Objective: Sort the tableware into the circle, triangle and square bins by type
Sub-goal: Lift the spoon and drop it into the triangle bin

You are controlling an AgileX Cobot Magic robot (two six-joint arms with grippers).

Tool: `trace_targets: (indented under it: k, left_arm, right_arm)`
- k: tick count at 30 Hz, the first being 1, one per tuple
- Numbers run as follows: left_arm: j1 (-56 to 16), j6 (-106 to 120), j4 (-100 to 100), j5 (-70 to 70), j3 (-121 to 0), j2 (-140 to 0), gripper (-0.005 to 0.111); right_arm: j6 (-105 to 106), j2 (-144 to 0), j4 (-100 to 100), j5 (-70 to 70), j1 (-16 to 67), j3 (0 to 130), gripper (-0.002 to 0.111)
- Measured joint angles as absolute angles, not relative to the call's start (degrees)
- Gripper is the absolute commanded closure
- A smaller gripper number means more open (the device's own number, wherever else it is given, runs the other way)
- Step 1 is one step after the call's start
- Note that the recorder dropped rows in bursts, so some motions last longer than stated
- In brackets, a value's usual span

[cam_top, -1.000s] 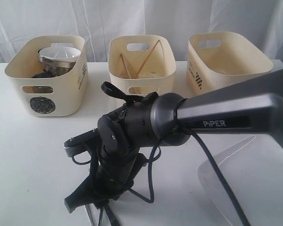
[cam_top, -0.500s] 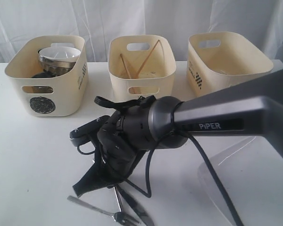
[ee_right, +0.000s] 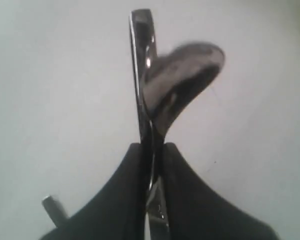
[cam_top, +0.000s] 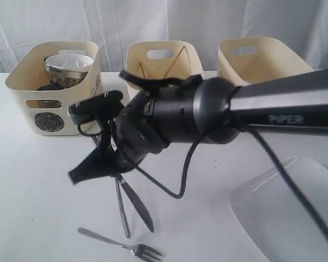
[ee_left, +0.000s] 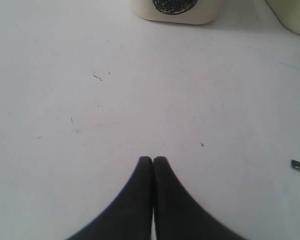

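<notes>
Right wrist view: what has the right hand (ee_right: 151,147) got?

A steel spoon (ee_right: 187,75) and a flat steel piece (ee_right: 140,70) seen edge-on, both pinched tight between the fingers.

Whereabouts?

Lifted off the desk (cam_top: 33,213), in front of the circle tub (cam_top: 54,87). A fork (cam_top: 123,248) lies on the desk nearby, and a white plate (cam_top: 284,218) sits off to the right of the exterior view.

And the left hand (ee_left: 153,160)?

Fingers pressed together, nothing between them, above the desk.
</notes>
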State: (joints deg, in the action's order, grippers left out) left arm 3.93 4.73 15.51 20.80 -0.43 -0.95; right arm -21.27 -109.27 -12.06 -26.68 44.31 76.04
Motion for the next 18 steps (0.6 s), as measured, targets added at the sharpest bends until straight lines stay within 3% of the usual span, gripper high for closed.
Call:
trace_targets:
  k: [13, 18]
  left_arm:
    - [3.93, 4.73, 15.51, 20.8, -0.43, -0.95, 0.107]
    - [3.93, 4.73, 15.51, 20.8, -0.43, -0.95, 0.107]
  right_arm:
    - [-21.16, -104.98, -22.1, -32.35, 44.31, 76.5, 0.108]
    - [-35.64, -97.11, -45.07, -29.67, 43.2, 78.45, 0.108]
